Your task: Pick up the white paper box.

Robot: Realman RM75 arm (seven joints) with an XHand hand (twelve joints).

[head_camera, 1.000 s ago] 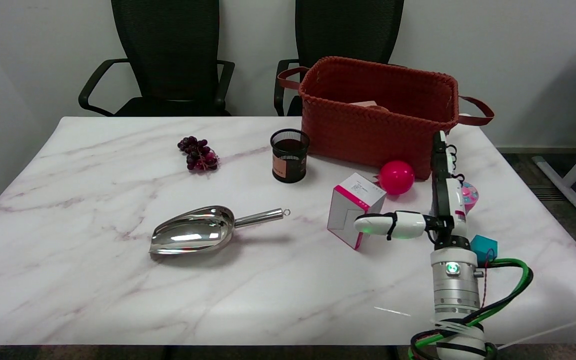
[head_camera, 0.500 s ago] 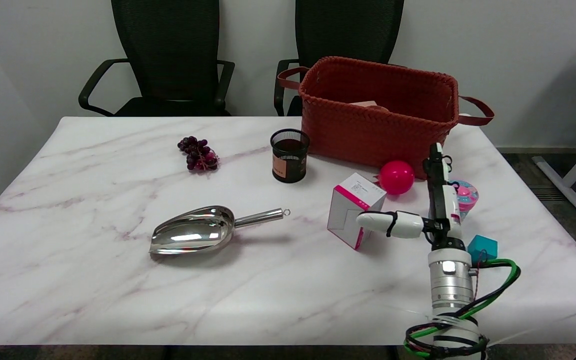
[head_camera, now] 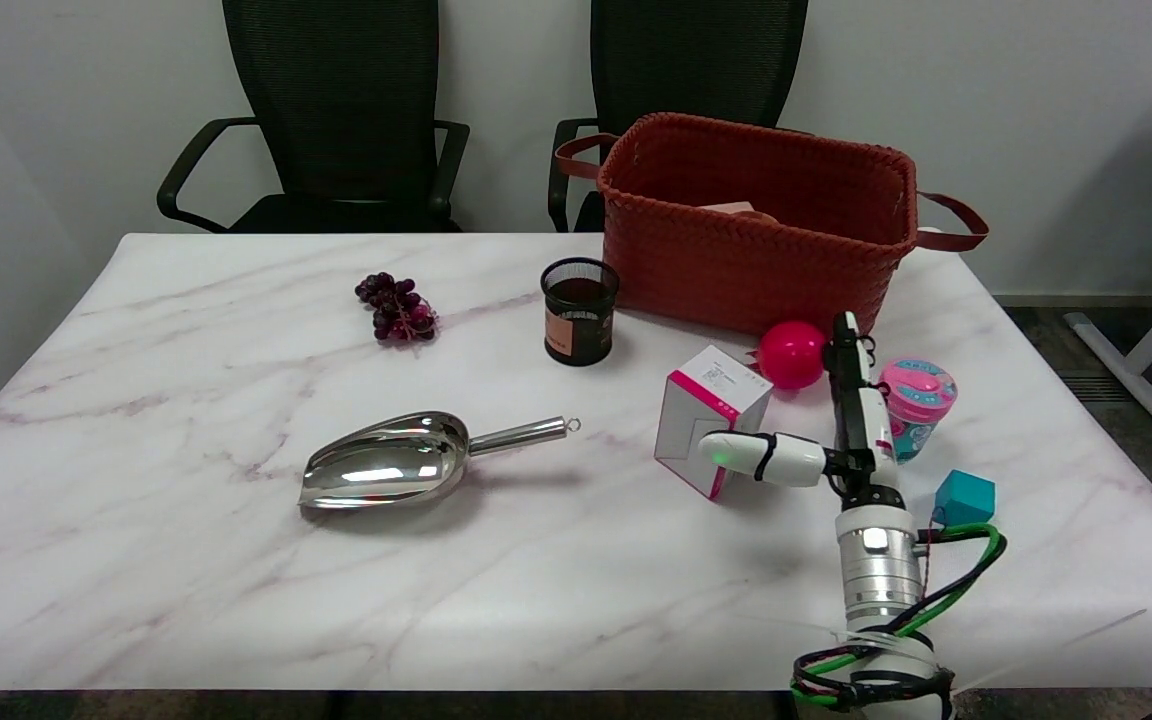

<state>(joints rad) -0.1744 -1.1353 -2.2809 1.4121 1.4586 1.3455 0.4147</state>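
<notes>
The white paper box (head_camera: 706,412) with pink edges stands tilted on the marble table (head_camera: 186,560), right of centre. My right hand (head_camera: 851,440) is just to its right, edge-on to the camera. Its fingers (head_camera: 844,365) point away up the table, and the thumb (head_camera: 766,457) sticks out to the left. The thumb's tip lies in front of the box's lower right corner; whether it touches, I cannot tell. The fingers are spread wide and nothing is between them.
A pink ball (head_camera: 792,354) lies just behind the box, in front of a red woven basket (head_camera: 756,250). A pink-lidded cup (head_camera: 914,405) and a teal cube (head_camera: 964,495) stand right of the hand. Further left are a black mesh cup (head_camera: 578,310), grapes (head_camera: 396,307) and a metal scoop (head_camera: 406,468).
My right arm has shifted left toward the box, and the thumb tip now reaches further across its corner. The pink-lidded cup, half hidden behind the hand before, now shows almost whole.
</notes>
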